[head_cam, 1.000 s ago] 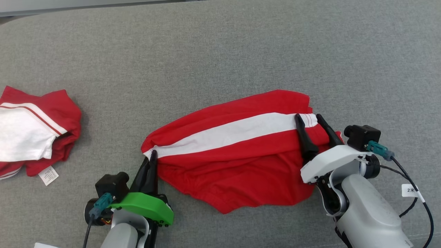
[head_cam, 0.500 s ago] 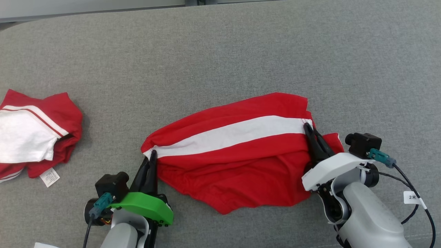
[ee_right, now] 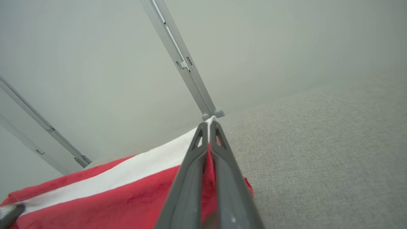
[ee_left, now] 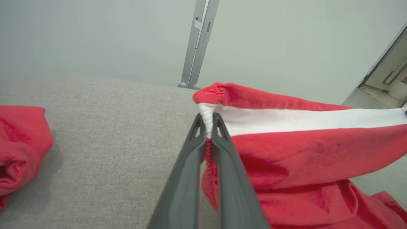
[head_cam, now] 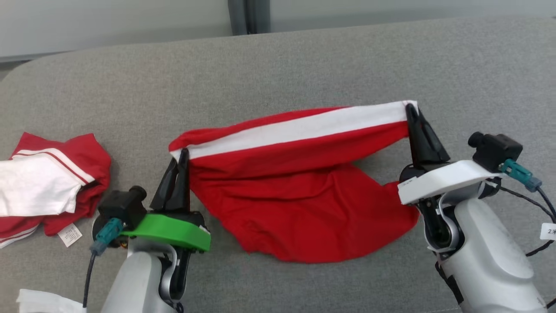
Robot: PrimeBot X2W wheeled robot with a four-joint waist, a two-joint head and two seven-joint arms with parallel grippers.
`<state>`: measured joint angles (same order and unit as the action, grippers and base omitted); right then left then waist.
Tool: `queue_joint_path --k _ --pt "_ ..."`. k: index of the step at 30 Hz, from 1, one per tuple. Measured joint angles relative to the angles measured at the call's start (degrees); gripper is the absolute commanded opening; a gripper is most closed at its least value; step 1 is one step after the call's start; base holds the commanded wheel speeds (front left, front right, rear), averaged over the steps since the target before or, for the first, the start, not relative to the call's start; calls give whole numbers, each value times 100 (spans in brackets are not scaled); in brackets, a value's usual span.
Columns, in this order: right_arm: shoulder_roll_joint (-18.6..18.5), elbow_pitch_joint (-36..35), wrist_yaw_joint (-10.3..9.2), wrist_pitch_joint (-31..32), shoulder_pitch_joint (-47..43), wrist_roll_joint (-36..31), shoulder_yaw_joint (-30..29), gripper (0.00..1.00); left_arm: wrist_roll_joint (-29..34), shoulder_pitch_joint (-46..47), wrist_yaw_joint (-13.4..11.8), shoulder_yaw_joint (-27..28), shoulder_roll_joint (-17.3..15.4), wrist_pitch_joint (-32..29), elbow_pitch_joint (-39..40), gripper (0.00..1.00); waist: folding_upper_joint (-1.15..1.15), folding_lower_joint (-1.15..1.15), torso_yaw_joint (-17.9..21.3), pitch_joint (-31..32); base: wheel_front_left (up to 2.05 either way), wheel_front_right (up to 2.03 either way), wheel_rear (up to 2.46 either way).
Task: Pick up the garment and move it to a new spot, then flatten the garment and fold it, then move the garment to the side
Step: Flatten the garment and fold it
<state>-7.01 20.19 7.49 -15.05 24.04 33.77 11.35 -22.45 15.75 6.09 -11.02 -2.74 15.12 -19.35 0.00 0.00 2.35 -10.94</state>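
Soft red garment (head_cam: 304,195), straight white band (head_cam: 304,127), coarse grey upholstery (head_cam: 304,65)

Readable text, one entry. White tag (head_cam: 548,231) at the far right edge of the head view, below and outboard of the right gripper (head_cam: 411,111): reads "2", then cut off by the frame (whether another character follows, cannot tell). White care label (head_cam: 70,234) sewn to the hem of the second red-and-white garment (head_cam: 65,174) lying at left: printed lines present, too small to read. Nothing else legible from here
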Motion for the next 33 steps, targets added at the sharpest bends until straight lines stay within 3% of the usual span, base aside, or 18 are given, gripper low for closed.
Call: queue_joint_path --k 6,15,23,28,33 --pt "-202 -526 0 -1 227 -19 -147 0 68 626 105 -41 -38 0 68 0 0 0 104 448 0 0 0" --pt "-550 -349 0 0 1318 -24 97 0 -552 2360 129 -410 -654 -282 -282 0 0 0 374 659 0 0 0" --pt "-542 439 0 -1 3077 -232 186 0 -519 4272 129 -448 -737 -394 -1193 0 0 0 530 16 0 0 0" --pt "-523 635 1 -1 4402 -646 -296 0 -469 5690 127 -342 -583 -180 -1778 0 0 0 557 -649 0 0 0" --pt "-400 554 1 0 4836 -922 -611 0 -699 6235 129 -247 -420 -43 -2165 0 0 0 518 -1247 0 0 0"
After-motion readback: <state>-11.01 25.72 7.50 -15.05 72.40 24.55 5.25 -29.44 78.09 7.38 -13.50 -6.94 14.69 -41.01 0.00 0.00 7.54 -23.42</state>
